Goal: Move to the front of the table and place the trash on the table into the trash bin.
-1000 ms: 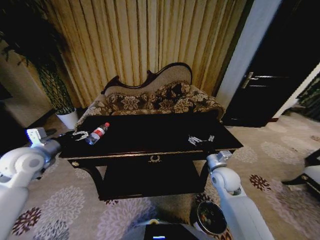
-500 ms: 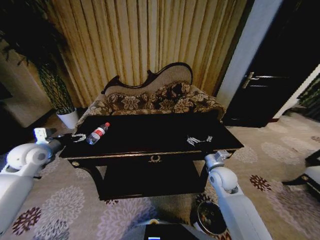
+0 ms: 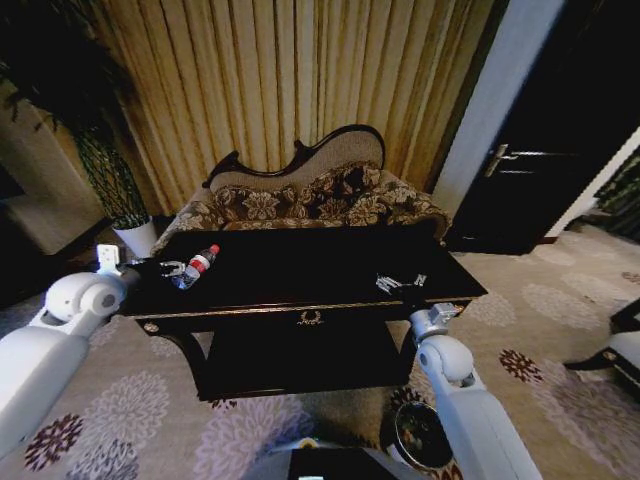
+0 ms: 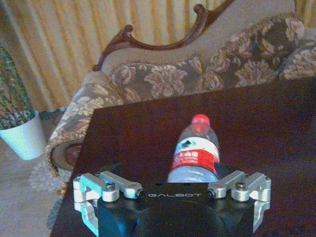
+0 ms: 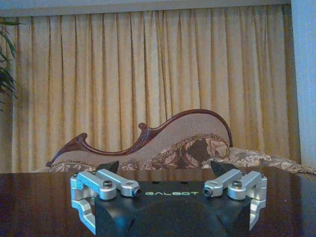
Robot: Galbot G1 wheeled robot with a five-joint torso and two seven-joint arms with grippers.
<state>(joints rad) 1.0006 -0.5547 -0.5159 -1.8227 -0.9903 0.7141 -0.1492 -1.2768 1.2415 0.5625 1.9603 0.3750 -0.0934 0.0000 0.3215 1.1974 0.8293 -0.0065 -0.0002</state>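
I see my left gripper [image 4: 170, 190] spread wide just left of the clear plastic bottle with the red label [image 4: 194, 153], lying on the near-black wooden table [image 3: 300, 265]. My right gripper [image 5: 168, 185], also spread apart, hovers over a bare part of the table.
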